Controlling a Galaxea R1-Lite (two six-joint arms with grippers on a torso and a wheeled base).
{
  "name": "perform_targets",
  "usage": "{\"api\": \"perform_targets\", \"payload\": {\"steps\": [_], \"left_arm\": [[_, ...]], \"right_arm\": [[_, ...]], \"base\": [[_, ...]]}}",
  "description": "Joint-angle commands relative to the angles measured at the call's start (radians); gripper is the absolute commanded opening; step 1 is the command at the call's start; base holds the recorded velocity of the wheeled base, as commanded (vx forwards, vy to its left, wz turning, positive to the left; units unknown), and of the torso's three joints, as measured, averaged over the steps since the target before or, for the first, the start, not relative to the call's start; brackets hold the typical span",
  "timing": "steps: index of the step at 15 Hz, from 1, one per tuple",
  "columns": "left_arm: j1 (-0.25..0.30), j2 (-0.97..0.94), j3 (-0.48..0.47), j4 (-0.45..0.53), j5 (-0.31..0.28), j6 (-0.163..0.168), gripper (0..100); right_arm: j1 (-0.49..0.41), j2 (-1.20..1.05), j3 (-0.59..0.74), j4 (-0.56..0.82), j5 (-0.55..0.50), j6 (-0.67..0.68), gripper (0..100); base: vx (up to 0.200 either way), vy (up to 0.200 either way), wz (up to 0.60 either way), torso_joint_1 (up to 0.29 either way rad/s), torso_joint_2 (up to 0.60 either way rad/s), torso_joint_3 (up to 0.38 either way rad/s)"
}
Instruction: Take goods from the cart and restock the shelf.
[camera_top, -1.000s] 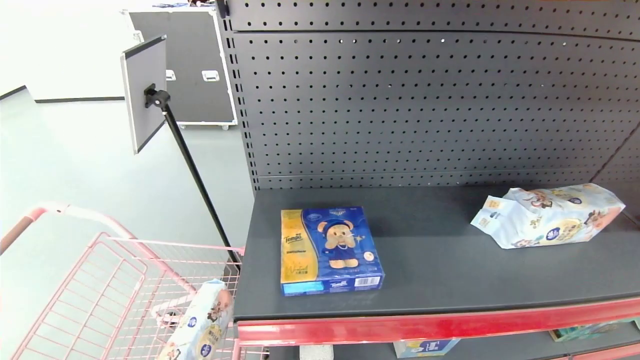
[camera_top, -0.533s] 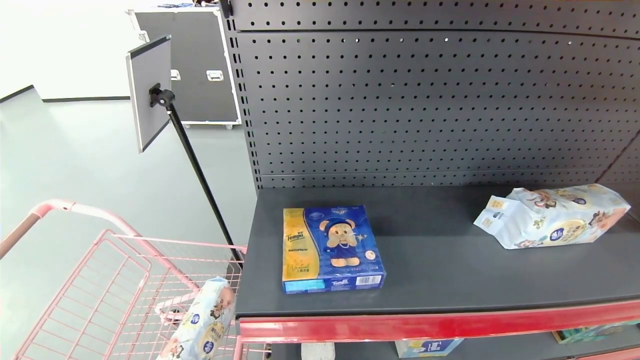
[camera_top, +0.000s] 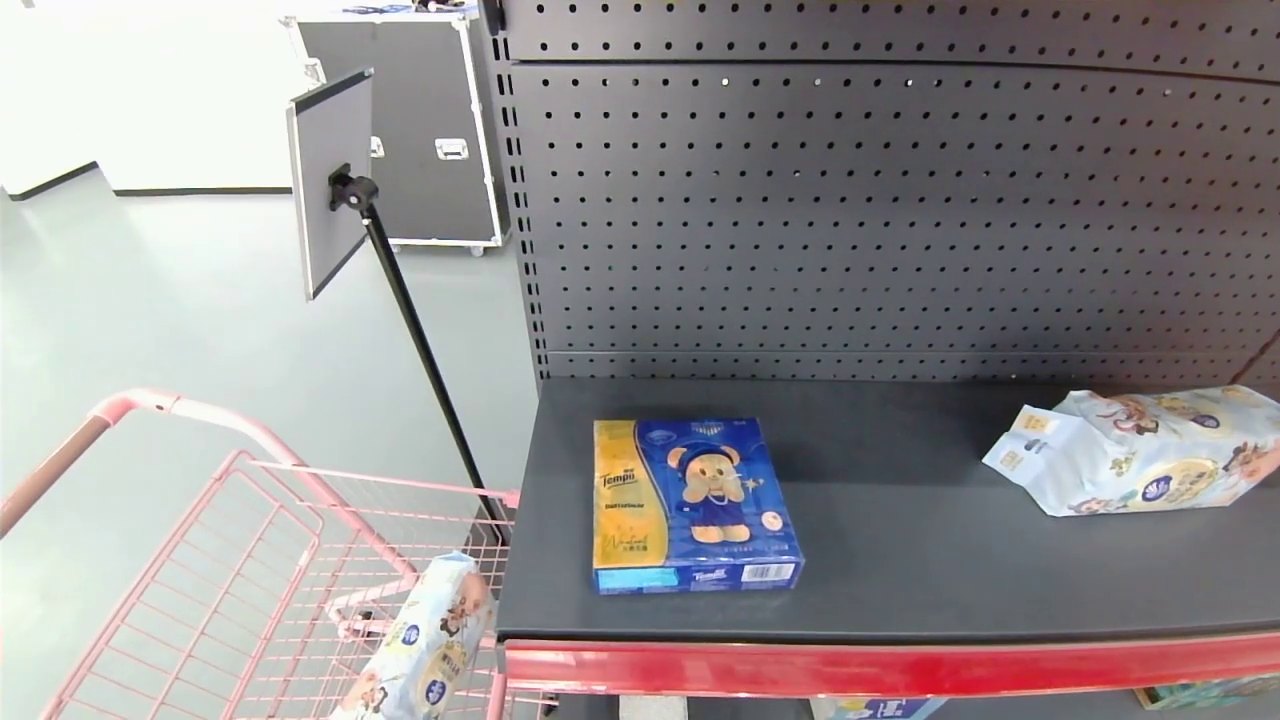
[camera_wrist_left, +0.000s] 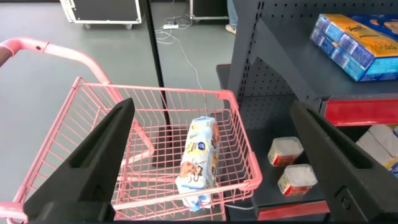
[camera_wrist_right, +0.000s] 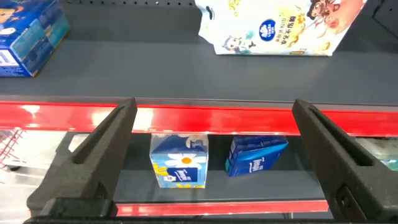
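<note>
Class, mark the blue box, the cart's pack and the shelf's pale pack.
blue box (camera_top: 697, 497), head view, top face.
cart's pack (camera_wrist_left: 199, 162), left wrist view, printed side.
shelf's pale pack (camera_top: 1150, 455), head view, top side.

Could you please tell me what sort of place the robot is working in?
Probably a shop aisle, perhaps a mock-up: a pegboard-backed shelf with a red front strip holds a blue tissue box, a pink wire cart stands beside it, and a flight case sits behind.

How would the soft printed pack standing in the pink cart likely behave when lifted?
The pack has crinkled film wrapping, so it probably dents and flexes under a grip. It stands on its narrow end in the cart, so a nudge may topple it.
</note>
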Motion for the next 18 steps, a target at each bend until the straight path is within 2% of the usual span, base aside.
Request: {"api": "perform_targets", "payload": {"steps": [1,6,9,17,18], "left_arm": [[0.000,0.001,0.000,0.000,0.000,0.000,100],[0.000,0.001,0.000,0.000,0.000,0.001,100],[0.000,0.001,0.000,0.000,0.000,0.001,100],[0.000,0.001,0.000,0.000,0.000,0.003,100],[0.000,0.001,0.000,0.000,0.000,0.001,100]], "right_arm": [[0.000,0.000,0.000,0.000,0.000,0.000,100],[0.000,0.000,0.000,0.000,0.000,0.000,100],[0.000,0.001,0.000,0.000,0.000,0.000,100],[0.000,0.000,0.000,0.000,0.000,0.000,100],[0.000,0.000,0.000,0.000,0.000,0.000,100]], "base": [[0.000,0.000,0.00,0.000,0.00,0.000],[0.000,0.000,0.00,0.000,0.00,0.000],[-0.200,0.000,0.00,0.004,0.00,0.002],[0.000,0.000,0.00,0.000,0.00,0.000],[0.000,0.200,0.00,-0.002,0.00,0.002]]}}
